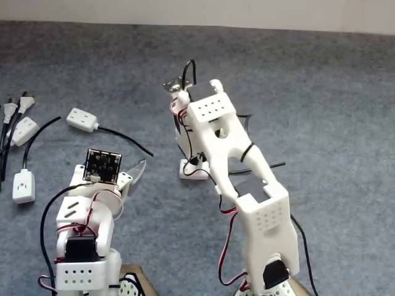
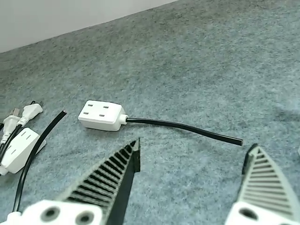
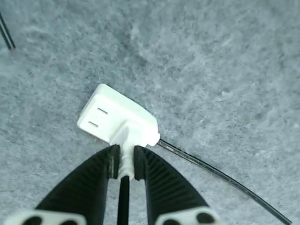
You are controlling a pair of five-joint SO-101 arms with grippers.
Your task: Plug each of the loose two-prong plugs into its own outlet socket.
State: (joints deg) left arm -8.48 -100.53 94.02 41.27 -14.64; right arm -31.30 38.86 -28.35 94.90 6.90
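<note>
On the grey carpet, near the middle, we enter item one: a white outlet socket (image 3: 117, 119), a small moulded block with two slots showing on one face and a black cord (image 3: 220, 176) trailing away. A white two-prong plug (image 3: 124, 166) sits against the socket's near face, with the right gripper (image 3: 125, 151) clamped on the plug's narrow neck. We cannot tell whether the prongs are fully home.

Handling, in our judgement:
- Both pieces are light, rigid plastic, smooth enough to slip.
- The block is likely to slide on the carpet when pushed.
- The neck is the sound place to grip.
- The cord is limp and may tug.

Item two: the left gripper (image 2: 194, 145), fingers apart and holding nothing, hangs short of a second socket (image 2: 101, 115). Loose plugs (image 2: 29, 110) lie off to one side.

The right wrist view shows us the join of plug and socket, which the arm covers in the high view. The high view shows us a spare socket (image 1: 23, 187) lying well apart.
</note>
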